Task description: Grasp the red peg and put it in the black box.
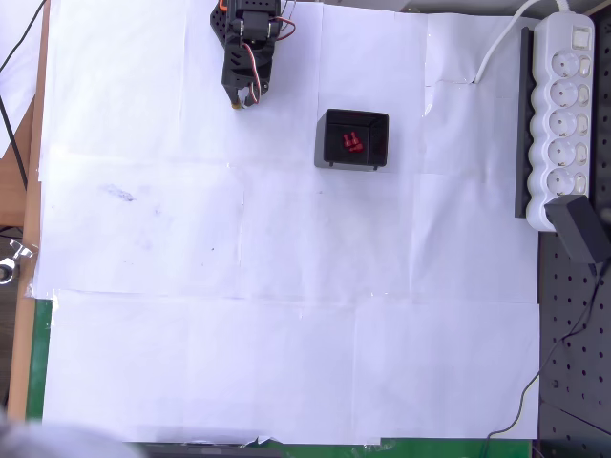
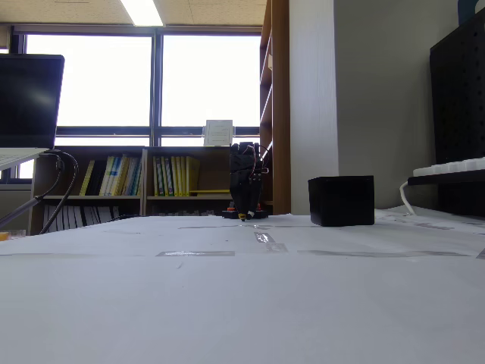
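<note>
Two red pegs point(image 1: 351, 143), seemingly touching, lie inside the black box point(image 1: 327, 143).

Legible text, labels, brands, numbers, signs: none. A white sheet point(image 2: 218, 133) propped on the bookshelf point(image 2: 144, 182) by the window in the fixed view may carry print, but it is too small and backlit to read. Book spines point(image 2: 114, 177) on the shelf show colours only, no readable titles. The power strip point(image 1: 563, 105) in the overhead view bears no readable marking.
</note>
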Robot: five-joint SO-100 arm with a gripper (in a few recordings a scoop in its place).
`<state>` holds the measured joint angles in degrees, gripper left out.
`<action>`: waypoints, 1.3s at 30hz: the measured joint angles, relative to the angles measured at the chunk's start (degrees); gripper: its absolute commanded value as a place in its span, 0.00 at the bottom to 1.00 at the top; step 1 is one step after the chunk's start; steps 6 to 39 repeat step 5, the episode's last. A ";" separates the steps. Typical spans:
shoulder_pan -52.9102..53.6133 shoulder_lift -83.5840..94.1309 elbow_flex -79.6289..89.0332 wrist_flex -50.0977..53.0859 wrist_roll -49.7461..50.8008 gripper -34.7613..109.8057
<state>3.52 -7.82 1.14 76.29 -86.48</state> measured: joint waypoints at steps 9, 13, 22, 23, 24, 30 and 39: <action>0.00 0.00 0.00 0.00 0.00 0.25; 0.00 0.00 0.00 0.00 0.00 0.25; 0.00 0.00 0.00 0.00 0.00 0.25; 0.00 0.00 0.00 0.00 0.00 0.25; 0.00 0.00 0.00 0.00 0.00 0.25; 0.00 0.00 0.00 0.00 0.00 0.25; 0.00 0.00 0.00 0.00 0.00 0.25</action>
